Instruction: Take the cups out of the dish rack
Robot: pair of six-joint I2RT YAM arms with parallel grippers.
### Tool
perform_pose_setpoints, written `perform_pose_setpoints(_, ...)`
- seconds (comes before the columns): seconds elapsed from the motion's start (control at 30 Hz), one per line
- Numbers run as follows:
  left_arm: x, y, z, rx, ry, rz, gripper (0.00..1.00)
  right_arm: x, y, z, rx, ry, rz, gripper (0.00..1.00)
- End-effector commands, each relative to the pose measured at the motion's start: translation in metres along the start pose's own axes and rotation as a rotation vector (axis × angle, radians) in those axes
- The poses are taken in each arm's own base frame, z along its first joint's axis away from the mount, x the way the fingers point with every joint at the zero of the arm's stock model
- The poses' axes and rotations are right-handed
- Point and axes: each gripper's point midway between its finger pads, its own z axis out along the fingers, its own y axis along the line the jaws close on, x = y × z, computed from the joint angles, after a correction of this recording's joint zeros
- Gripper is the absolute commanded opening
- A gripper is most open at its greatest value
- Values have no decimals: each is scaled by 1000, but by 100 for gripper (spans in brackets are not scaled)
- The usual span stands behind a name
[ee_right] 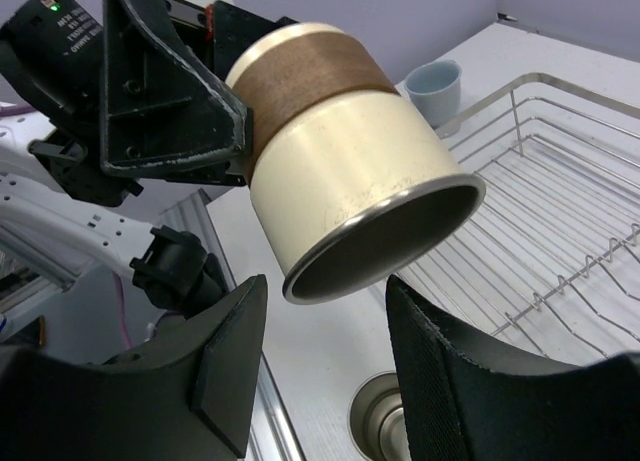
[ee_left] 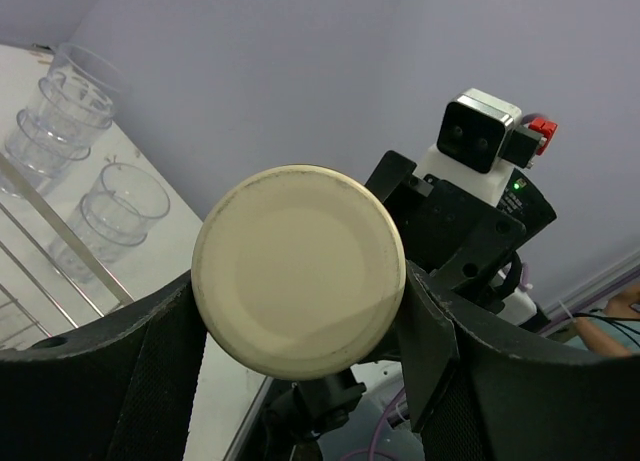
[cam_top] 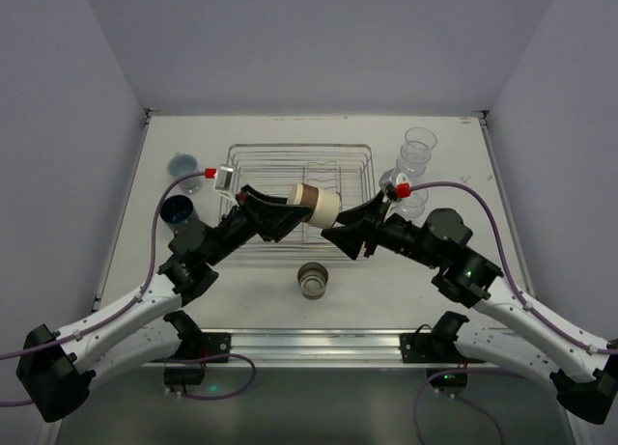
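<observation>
A cream cup with a brown band (cam_top: 321, 206) hangs on its side above the front of the dish rack (cam_top: 290, 149). My left gripper (cam_top: 293, 209) is shut on its base end. The left wrist view shows the cup's flat bottom (ee_left: 298, 271) pinched in my left gripper (ee_left: 305, 316). My right gripper (cam_top: 350, 229) is open just off the cup's mouth. In the right wrist view the cup (ee_right: 350, 171) floats free above my right gripper (ee_right: 322, 311), touching neither pad. The wire rack (ee_right: 560, 181) lies behind it.
A metal cup (cam_top: 312, 279) stands upright on the table in front of the rack, also seen as a rim (ee_right: 385, 421). A dark blue cup (cam_top: 177, 210) and a pale blue cup (cam_top: 182, 165) stand left of the rack. Clear tumblers (cam_top: 417, 148) stand at its right.
</observation>
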Motion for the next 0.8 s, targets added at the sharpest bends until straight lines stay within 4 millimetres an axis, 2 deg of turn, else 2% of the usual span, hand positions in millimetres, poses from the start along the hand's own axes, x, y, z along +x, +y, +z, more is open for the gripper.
perform_pose_setpoints(0.0, -12, -23, -3, 100, -46, -48, 26, -44, 20, -4, -72, -121, -67, 54)
perform_pose_setpoints(0.13, -10, -23, -2, 115, -45, -77, 26, -52, 29, -2, -116, -143, -78, 53)
perform_pose_setpoints(0.33, -3, -30, -2, 174, -34, -136, 26, -51, 44, 14, -228, -152, -43, 50)
perform_pose_setpoints(0.37, -2, -30, -2, 178, -31, -140, 26, -46, 43, 17, -238, -146, -23, 49)
perform_pose_setpoints(0.47, 2, -28, -4, 174, -26, -143, 26, -51, 48, 19, -268, -170, -21, 46)
perform_pose_setpoints(0.6, 3, -25, -6, 164, -26, -129, 30, -52, 51, 23, -294, -184, -8, 37)
perform_pose_setpoints(0.67, 6, -20, -7, 150, -25, -131, 32, -52, 53, 22, -309, -196, 3, 28)
perform_pose_setpoints(0.73, 10, -17, -6, 143, -12, -129, 37, -55, 54, 24, -318, -208, 5, 13)
perform_pose_setpoints(0.77, 10, -16, -6, 141, -8, -122, 41, -56, 54, 24, -318, -214, 11, 8)
